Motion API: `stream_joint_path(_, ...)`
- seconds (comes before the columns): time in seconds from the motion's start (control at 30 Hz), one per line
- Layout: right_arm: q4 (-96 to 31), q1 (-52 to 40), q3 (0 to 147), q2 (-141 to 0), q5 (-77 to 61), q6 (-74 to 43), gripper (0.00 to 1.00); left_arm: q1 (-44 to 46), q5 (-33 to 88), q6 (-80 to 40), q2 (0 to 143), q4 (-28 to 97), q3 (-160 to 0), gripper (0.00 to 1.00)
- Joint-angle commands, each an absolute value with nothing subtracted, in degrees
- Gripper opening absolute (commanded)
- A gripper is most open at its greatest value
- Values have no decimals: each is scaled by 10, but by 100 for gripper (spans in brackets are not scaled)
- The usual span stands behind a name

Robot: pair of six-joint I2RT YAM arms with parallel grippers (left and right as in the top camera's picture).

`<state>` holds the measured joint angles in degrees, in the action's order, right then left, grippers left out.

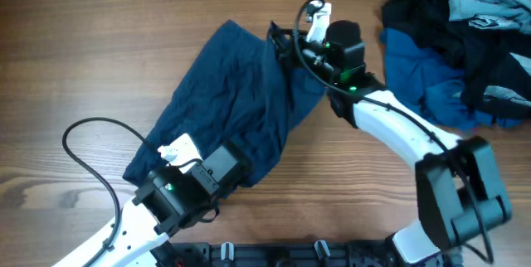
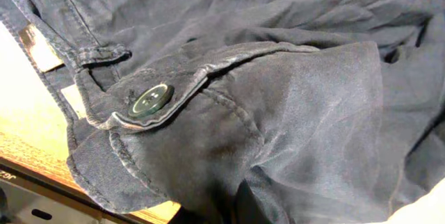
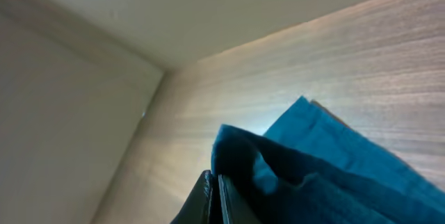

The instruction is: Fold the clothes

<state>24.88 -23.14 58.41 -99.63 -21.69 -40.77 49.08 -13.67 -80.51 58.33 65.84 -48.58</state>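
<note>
The clothes in play are dark navy shorts, spread diagonally across the middle of the table. My left gripper is shut on their near, lower end; the left wrist view is filled with the shorts' waistband and its dark button. The left gripper itself is plainly visible above the cloth there. My right gripper is shut on the far right edge of the shorts. In the right wrist view the right gripper has its jaws pressed together, with a fold of the blue shorts rising from them.
A pile of other clothes, mid-blue, black and pale denim, lies at the back right corner. A black cable loops over the wooden table on the left. A dark rail runs along the front edge.
</note>
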Motion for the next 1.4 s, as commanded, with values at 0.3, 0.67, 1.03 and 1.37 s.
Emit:
stream_joint_path(0.3,344,-273,741,-1201,-144,-510,4,493,-125,-819,584,656,-479,11)
stream_joint_path(0.67,348,-298,816,-1277,-67,-511,4,493,-135,-812,584,656,-480,63)
stream_joint_path(1.03,220,-235,918,-1217,-264,-422,97,492,-255,-674,503,609,-521,88)
stream_joint_path(1.37,-232,-20,979,-1031,-391,-289,99,492,-76,-448,638,467,-521,79)
